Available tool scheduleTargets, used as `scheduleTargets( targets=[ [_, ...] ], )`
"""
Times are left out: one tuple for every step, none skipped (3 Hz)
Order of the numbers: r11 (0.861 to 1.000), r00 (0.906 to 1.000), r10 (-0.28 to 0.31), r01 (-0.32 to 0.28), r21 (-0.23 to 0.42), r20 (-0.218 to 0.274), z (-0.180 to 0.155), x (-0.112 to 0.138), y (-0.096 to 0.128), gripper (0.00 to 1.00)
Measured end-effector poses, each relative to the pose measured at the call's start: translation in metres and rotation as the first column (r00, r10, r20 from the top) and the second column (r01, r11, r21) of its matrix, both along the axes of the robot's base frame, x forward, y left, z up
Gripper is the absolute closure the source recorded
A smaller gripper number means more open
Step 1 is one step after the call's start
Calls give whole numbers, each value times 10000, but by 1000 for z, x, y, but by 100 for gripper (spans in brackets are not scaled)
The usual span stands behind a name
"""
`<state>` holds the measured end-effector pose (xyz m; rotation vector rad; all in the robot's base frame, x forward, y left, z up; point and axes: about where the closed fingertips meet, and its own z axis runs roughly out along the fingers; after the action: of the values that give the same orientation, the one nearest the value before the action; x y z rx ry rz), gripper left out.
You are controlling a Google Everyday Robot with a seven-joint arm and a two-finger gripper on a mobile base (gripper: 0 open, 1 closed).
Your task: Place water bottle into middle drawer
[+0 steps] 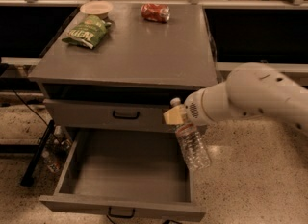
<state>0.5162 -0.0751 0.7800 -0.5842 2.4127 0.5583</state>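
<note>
The water bottle (193,147), clear and crinkled, hangs tilted from my gripper (174,115), which is shut on its neck just below the pale cap. The bottle's lower end is over the right wall of the middle drawer (125,170). This wide grey tray is pulled open with a bare floor and a black loop handle (120,213) at its front. My white arm (250,98) reaches in from the right.
A closed drawer front (91,115) sits above the open one. On the cabinet top (144,55) lie a red soda can (155,12), a green chip bag (86,31) and a pale bowl (96,9). A black stand leg (36,155) leans at the left.
</note>
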Motion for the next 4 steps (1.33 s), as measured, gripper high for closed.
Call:
scheduleTargets(
  targets=[
    [9995,9961,309,-310,5,-832,-59,-2,19,100],
    [9995,9961,310,-310,13,-821,-59,-2,19,100],
    [9966,9975,256,-203,803,-654,-74,9,31,100],
    [9803,9997,79,-36,1972,-212,-90,29,47,100]
  ],
)
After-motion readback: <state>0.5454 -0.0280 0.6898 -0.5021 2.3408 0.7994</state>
